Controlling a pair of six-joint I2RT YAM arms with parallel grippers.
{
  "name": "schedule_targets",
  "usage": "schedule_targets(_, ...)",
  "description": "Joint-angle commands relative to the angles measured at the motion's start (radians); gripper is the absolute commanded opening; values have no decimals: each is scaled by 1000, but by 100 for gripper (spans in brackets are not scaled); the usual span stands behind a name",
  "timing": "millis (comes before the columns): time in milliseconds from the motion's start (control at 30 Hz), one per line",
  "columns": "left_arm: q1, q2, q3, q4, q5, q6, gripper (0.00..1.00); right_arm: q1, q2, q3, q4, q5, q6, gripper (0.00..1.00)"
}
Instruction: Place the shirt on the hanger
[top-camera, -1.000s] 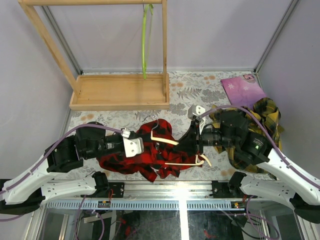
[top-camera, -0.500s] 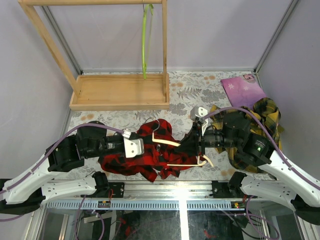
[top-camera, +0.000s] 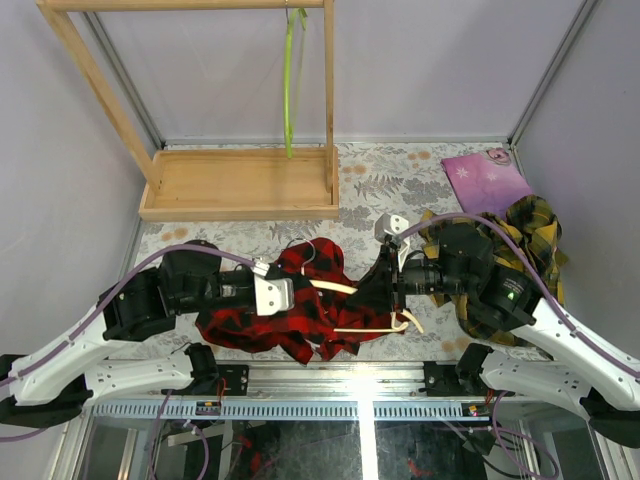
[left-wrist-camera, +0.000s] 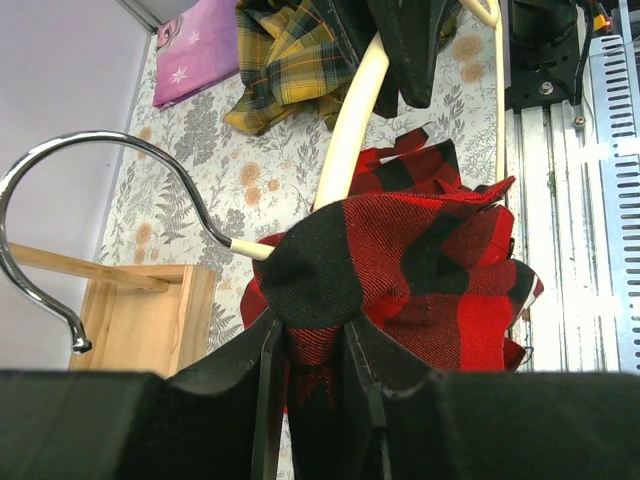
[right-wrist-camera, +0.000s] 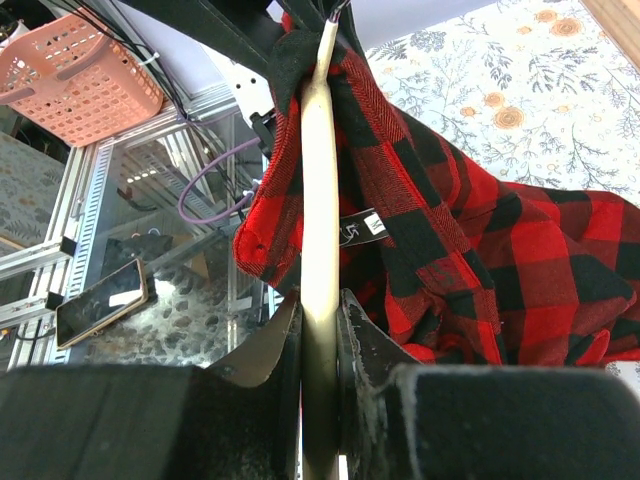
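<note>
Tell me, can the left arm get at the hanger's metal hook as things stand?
Probably yes: the hook lies bare close beside the left gripper, nothing between them. But that gripper pinches the shirt and must release first.

**Near edge crowded, open tabletop behind the heap**

The left arm (top-camera: 150, 300) and right arm (top-camera: 480, 280) reach inward over the near side of the table (top-camera: 250, 236). The shirt (top-camera: 300, 322) lies heaped between them with the hanger (top-camera: 338, 288) across it, so nothing can pass straight from side to side there. The hanger's metal hook (left-wrist-camera: 100, 136) curls out above the cloth.

A wooden rack (top-camera: 240, 185) fills the far left, and a lime-green hanger (top-camera: 290, 80) dangles from its top bar. A yellow plaid shirt (top-camera: 535, 235) and a purple sheet (top-camera: 487, 180) cover the right side.

Bare tabletop shows between the rack's base and the heap, and at the far middle, right of the rack.
</note>
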Motion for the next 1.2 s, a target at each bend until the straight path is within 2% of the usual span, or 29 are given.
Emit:
schedule_targets(0, -8, 3, 11, 73, 77, 14, 21, -3, -1, 7, 133, 5, 9, 0)
schedule_targets(133, -9, 4, 10, 68, 69, 21, 3, -4, -13, -1, 132, 14, 9, 0)
schedule_targets(200, -8, 0, 12, 56, 60, 28, 0, -4, -21, 0, 117, 27, 7, 3)
schedule_targets(300, -8, -12, 15, 34, 34, 41, 0, -3, -50, 5, 77, 61, -4, 19)
schedule_targets(333, -9, -16, 17, 26, 20, 43, 0, -4, -62, 6, 65, 77, -7, 28)
schedule_targets(367, -9, -26, 17, 20, 5, 46, 0, -6, -79, 7, 47, 100, -10, 42)
schedule_targets(400, -9, -35, 18, 11, -13, 49, 0, -4, -96, 8, 30, 124, -11, 49)
schedule_targets(467, -8, -55, 20, -7, -44, 52, 0, -4, -141, 7, -9, 203, -6, 56)
schedule_targets(733, -8, -175, 2, -22, -162, 50, 0, -4, -387, -22, -218, 717, 150, 62)
schedule_targets(867, -9, -198, 2, -29, -200, 47, 0, -4, -501, -54, -313, 900, 247, 65)
schedule_targets(967, -8, -205, -4, -20, -208, 52, 0, -4, -556, -88, -356, 956, 315, 68)
schedule_targets(1167, -8, -209, -17, 21, -195, 85, 0, -4, -571, -197, -308, 934, 515, 72)
